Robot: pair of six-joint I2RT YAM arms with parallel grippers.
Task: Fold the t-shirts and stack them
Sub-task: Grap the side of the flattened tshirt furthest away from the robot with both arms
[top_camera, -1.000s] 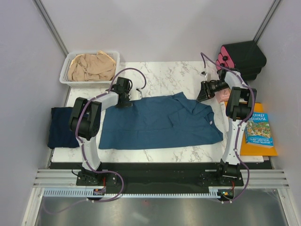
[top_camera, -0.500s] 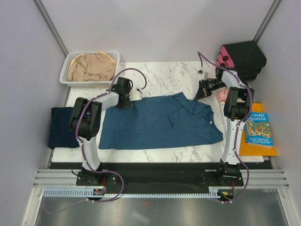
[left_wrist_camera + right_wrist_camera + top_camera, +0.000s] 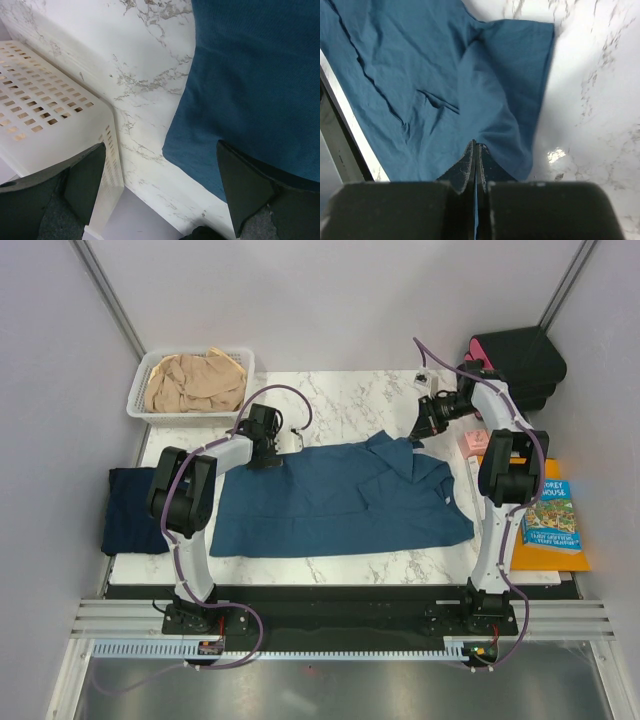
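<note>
A teal-blue t-shirt (image 3: pixel 340 502) lies spread across the middle of a white marble table (image 3: pixel 350 400). At the shirt's far right sleeve, the right gripper (image 3: pixel 416 438) has its fingers pressed together on a pinch of the cloth. The left gripper (image 3: pixel 291 438) hangs over the shirt's far left corner with its fingers spread wide and holding nothing. A dark navy t-shirt (image 3: pixel 130 510) lies at the table's left edge, and a crumpled beige t-shirt (image 3: pixel 195 380) fills a white slotted basket (image 3: pixel 136 405) at the far left corner.

right gripper (image 3: pixel 475 152) pinching teal t-shirt (image 3: pixel 420 75) — fabric rumpled
</note>
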